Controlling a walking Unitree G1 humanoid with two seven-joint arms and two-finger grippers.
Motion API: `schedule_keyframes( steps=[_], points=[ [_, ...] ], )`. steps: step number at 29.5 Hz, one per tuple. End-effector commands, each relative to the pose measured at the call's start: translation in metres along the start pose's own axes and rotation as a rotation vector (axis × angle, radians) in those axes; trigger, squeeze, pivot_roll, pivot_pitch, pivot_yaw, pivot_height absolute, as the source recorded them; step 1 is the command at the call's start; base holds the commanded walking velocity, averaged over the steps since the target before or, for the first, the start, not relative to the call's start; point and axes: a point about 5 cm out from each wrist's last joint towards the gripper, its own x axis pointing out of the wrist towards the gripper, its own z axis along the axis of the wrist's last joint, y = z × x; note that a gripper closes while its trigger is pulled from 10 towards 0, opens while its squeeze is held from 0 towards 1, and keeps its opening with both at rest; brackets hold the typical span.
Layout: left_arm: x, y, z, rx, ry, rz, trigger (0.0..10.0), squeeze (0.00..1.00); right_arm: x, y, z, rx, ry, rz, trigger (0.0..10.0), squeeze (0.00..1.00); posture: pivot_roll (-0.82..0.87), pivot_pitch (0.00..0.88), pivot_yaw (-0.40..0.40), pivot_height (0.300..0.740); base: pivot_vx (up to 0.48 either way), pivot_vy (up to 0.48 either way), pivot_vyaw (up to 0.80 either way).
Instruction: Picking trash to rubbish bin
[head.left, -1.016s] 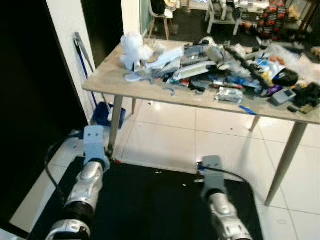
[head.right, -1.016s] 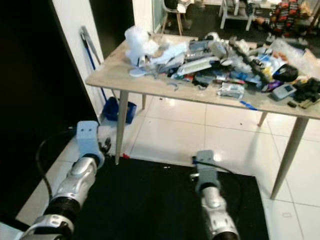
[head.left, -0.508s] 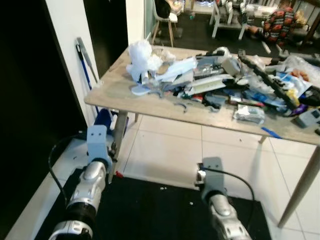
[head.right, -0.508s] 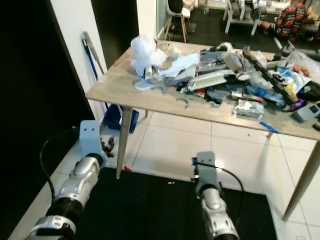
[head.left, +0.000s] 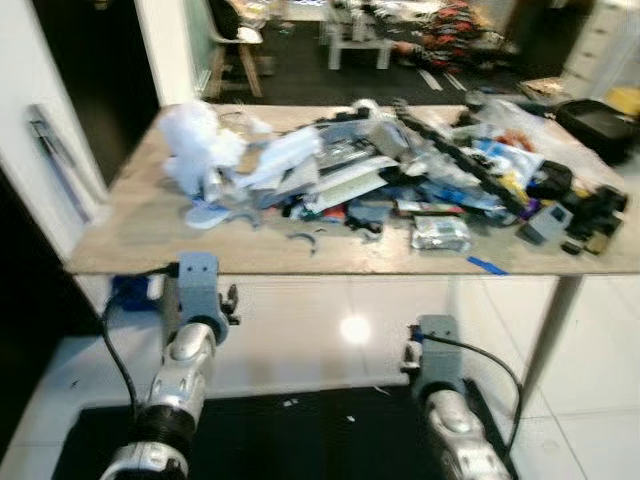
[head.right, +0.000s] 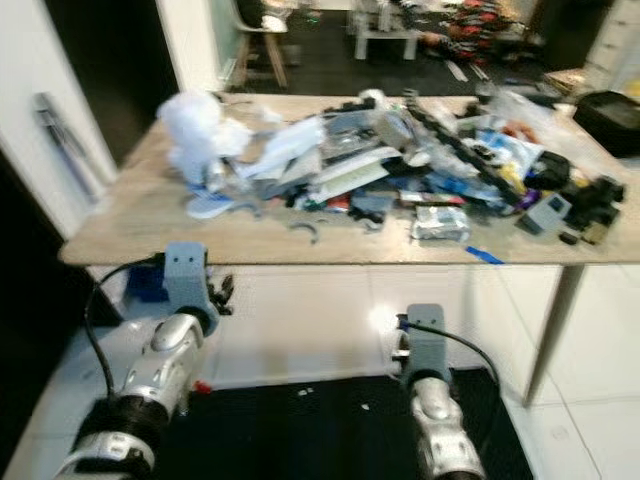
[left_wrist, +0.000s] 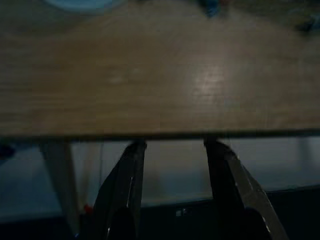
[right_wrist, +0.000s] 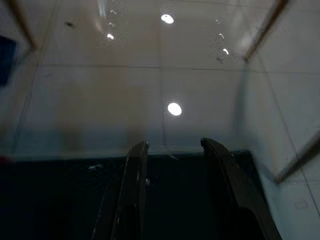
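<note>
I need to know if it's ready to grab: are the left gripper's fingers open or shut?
Open. The left gripper shows a clear gap between its two black fingers, nothing held, pointing at the table edge.

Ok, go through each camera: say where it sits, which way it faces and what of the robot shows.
Left eye, right eye: on the head, looking forward and down at the cluttered wooden table; both silver arms show.
Left wrist: looks along the open left gripper at the table's near edge and top.
Right wrist: looks along the open right gripper at the tiled floor.
Shared: the table shows in the eye views and the left wrist view.
</note>
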Motion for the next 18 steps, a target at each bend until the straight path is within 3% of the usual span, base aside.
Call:
schedule_keyframes(
  steps=[1, 2, 3, 4, 5, 6, 9, 11, 12, 13, 16, 17, 18],
  points=[
    [-0.003, 0.007, 0.007, -0.019, -0.039, 0.004, 10.0, 0.00, -0.001, 0.005, 0.019, -0.031, -0.084, 0.072, 10.0, 0.00, -0.06, 0.092, 0.053, 0.740, 0.364, 0.000, 0.00],
    [-0.006, 0.015, 0.019, -0.078, -0.092, 0.013, 10.0, 0.00, -0.005, 0.015, 0.038, -0.024, -0.159, 0.165, 10.0, 0.00, -0.07, 0.098, 0.056, 0.740, 0.352, 0.000, 0.00],
    [-0.006, 0.015, 0.019, -0.078, -0.092, 0.013, 10.0, 0.00, -0.005, 0.015, 0.038, -0.024, -0.159, 0.165, 10.0, 0.00, -0.07, 0.098, 0.056, 0.740, 0.352, 0.000, 0.00],
    [-0.014, 0.028, 0.041, -0.163, -0.190, 0.001, 10.0, 0.00, -0.014, 0.024, 0.064, 0.010, -0.241, 0.276, 10.0, 0.00, -0.06, 0.100, 0.054, 0.740, 0.307, 0.000, 0.00],
    [-0.017, 0.032, 0.048, -0.188, -0.223, -0.010, 10.0, 0.00, -0.017, 0.027, 0.073, 0.023, -0.266, 0.312, 10.0, 0.00, -0.06, 0.100, 0.054, 0.740, 0.307, 0.000, 0.00],
    [-0.024, 0.039, 0.067, -0.246, -0.317, -0.039, 10.0, 0.00, -0.024, 0.029, 0.099, 0.089, -0.350, 0.358, 10.0, 0.00, -0.06, 0.108, 0.049, 0.740, 0.270, 0.000, 0.00],
    [-0.026, 0.041, 0.071, -0.258, -0.339, -0.046, 10.0, 0.00, -0.026, 0.029, 0.104, 0.105, -0.370, 0.367, 10.0, 0.00, -0.06, 0.108, 0.049, 0.740, 0.270, 0.000, 0.00],
    [-0.037, 0.047, 0.099, -0.355, -0.472, -0.109, 10.0, 0.00, -0.033, 0.029, 0.140, 0.175, -0.485, 0.423, 10.0, 0.00, -0.06, 0.108, 0.047, 0.740, 0.000, 0.000, 0.00],
    [-0.040, 0.049, 0.107, -0.357, -0.510, -0.139, 10.0, 0.00, -0.034, 0.029, 0.150, 0.150, -0.515, 0.440, 10.0, 0.00, -0.06, 0.105, 0.049, 0.740, 0.000, 0.000, 0.00],
    [-0.041, 0.049, 0.109, -0.308, -0.509, -0.170, 10.0, 0.00, -0.033, 0.029, 0.153, 0.109, -0.525, 0.447, 10.0, 0.00, -0.06, 0.103, 0.048, 0.740, 0.000, 0.000, 0.00],
    [-0.040, 0.048, 0.106, -0.265, -0.494, -0.185, 10.0, 0.00, -0.031, 0.028, 0.152, 0.075, -0.521, 0.447, 10.0, 0.00, -0.06, 0.103, 0.048, 0.740, 0.000, 0.000, 0.00],
    [-0.039, 0.046, 0.100, -0.206, -0.460, -0.201, 10.0, 0.00, -0.029, 0.028, 0.148, 0.036, -0.500, 0.435, 10.0, 0.00, -0.06, 0.098, 0.048, 0.740, 0.000, 0.000, 0.00],
    [-0.038, 0.039, 0.083, -0.068, -0.383, -0.243, 10.0, 0.00, -0.026, 0.027, 0.139, 0.007, -0.469, 0.414, 10.0, 0.00, -0.05, 0.098, 0.048, 0.740, 0.000, 0.000, 0.00]
  ],
)
